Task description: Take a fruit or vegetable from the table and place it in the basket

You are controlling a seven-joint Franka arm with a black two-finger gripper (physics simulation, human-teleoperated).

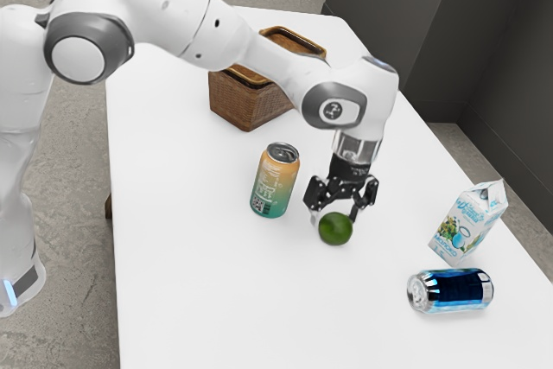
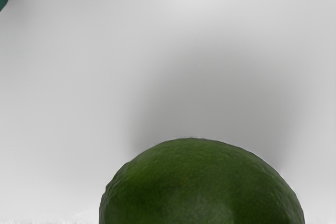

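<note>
A round, pebbly-skinned green fruit point(image 1: 335, 229) is at the gripper point(image 1: 337, 215).

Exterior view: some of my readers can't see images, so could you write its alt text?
A robot arm reaches over a white table, its claw at a round green fruit. An orange-and-green can stands nearby, with a brown basket beyond. Toward the exterior view's right are a carton and a blue can on its side.
</note>
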